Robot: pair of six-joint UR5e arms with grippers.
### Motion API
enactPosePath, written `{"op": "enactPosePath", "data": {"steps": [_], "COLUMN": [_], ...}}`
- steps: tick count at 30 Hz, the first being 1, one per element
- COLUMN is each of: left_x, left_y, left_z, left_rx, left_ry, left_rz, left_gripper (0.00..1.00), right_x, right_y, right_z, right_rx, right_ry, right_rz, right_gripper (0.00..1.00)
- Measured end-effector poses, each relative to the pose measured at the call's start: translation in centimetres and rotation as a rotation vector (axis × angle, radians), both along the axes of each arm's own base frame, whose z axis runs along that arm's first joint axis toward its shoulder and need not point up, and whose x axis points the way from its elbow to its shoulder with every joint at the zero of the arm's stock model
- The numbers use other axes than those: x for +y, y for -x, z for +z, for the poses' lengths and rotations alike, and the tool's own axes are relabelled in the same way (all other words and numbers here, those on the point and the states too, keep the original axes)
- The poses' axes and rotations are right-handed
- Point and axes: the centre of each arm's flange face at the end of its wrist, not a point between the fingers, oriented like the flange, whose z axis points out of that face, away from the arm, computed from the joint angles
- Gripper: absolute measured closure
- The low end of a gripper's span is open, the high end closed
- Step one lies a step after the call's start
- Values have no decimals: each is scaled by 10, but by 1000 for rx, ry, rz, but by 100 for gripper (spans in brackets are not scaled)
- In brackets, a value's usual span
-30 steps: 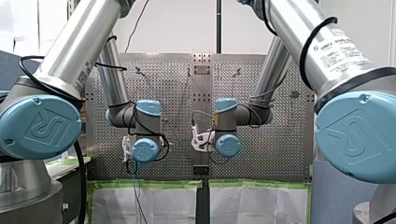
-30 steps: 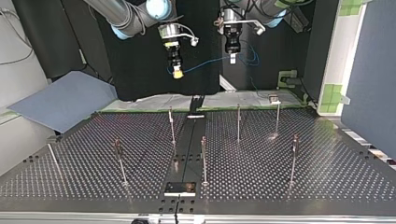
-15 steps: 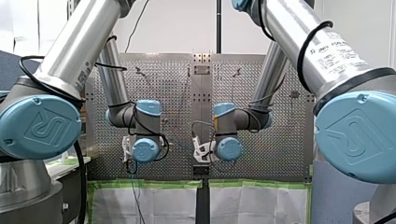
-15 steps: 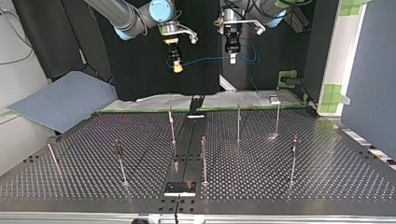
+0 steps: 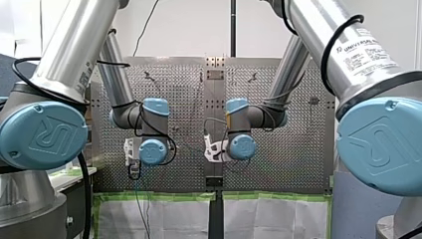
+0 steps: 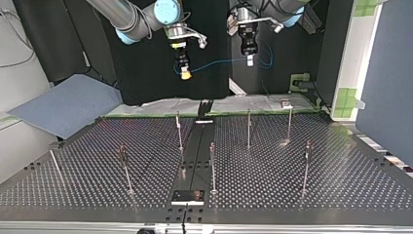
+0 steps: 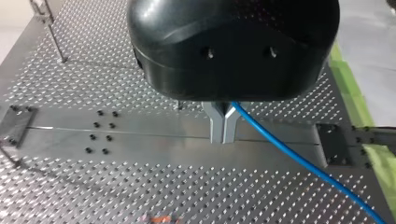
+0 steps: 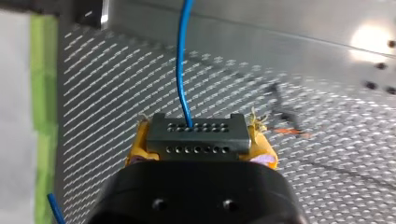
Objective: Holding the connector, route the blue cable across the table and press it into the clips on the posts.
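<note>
While seemingly clamped, connector [image 8: 196, 141] fills pincer [image 8: 200, 138].

Dark perforated table [image 6: 302, 195] in the top view, split from 12 to 6 o'clock by a smooth centre strip [image 6: 197, 151], with a small dark plate [image 6: 187, 196] at the strip's 6 o'clock end. Thin upright posts [image 6: 249, 129] set well apart on the holes: at 11, 1 and 2 o'clock, one just beside the strip near the middle, one at 3 and two out toward 9.

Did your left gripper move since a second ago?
Yes. In the top view my left gripper shifted toward the view's right, now lined up with the post.
</note>
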Motion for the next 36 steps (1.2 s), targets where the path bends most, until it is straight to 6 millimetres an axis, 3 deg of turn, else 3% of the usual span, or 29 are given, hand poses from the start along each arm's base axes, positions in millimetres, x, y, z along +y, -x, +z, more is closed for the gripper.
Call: {"op": "enactPosePath", "data": {"steps": [13,25,36], "left_x": [0,9,35], "left_y": [-33,-58,-59], "left_z": [61,123,164], "left_rx": [-85,-149,-162], "left_ry": [68,103,96], "left_rz": [127,193,249], "left_gripper": [100,100,100], "right_x": [-17,-16,-20], "right_y": [-35,-45,-63], "right_z": [95,176,201], "right_rx": [-136,-190,-212], "right_ry": [54,94,101], "right_rz": [113,186,233], "right_gripper": [100,100,100]}}
